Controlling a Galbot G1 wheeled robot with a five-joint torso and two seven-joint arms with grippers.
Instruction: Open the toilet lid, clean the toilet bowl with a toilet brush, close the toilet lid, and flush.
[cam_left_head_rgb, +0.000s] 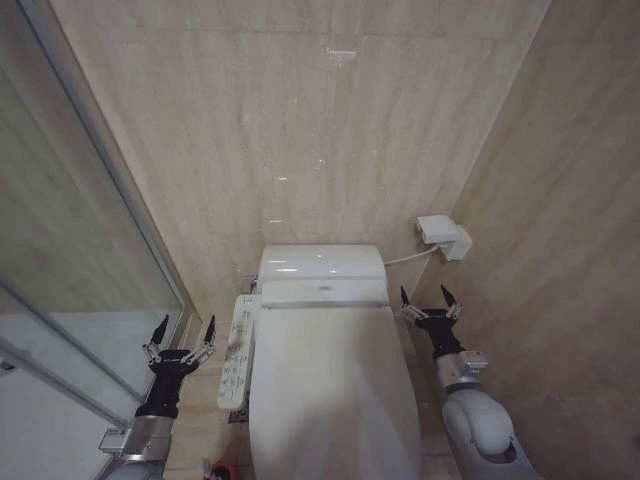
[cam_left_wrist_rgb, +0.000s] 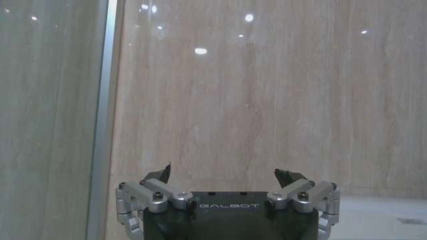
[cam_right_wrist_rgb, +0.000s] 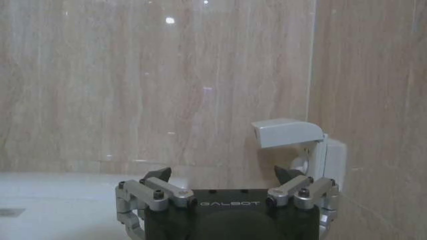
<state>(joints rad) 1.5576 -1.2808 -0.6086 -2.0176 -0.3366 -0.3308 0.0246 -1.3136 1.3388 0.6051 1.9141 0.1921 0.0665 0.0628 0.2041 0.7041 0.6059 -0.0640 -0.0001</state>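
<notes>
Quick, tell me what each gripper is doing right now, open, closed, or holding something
Left gripper: open, empty, beside the toilet lid.
Right gripper: open, empty, on the lid's other side.

The toilet lid (cam_left_head_rgb: 335, 390) is seen lowered over the bowl in the lower centre of the frame, with the white tank (cam_left_head_rgb: 322, 264) above it against the beige wall. A control panel (cam_left_head_rgb: 236, 352) is mounted along the lid's left edge. The left pincer (cam_left_head_rgb: 184, 335) is held at lower left beside the glass partition (cam_left_head_rgb: 70, 250), fingers spread apart. The right pincer (cam_left_head_rgb: 431, 301) is held at lower right, likewise spread, below a white wall socket (cam_left_head_rgb: 443, 235).
</notes>
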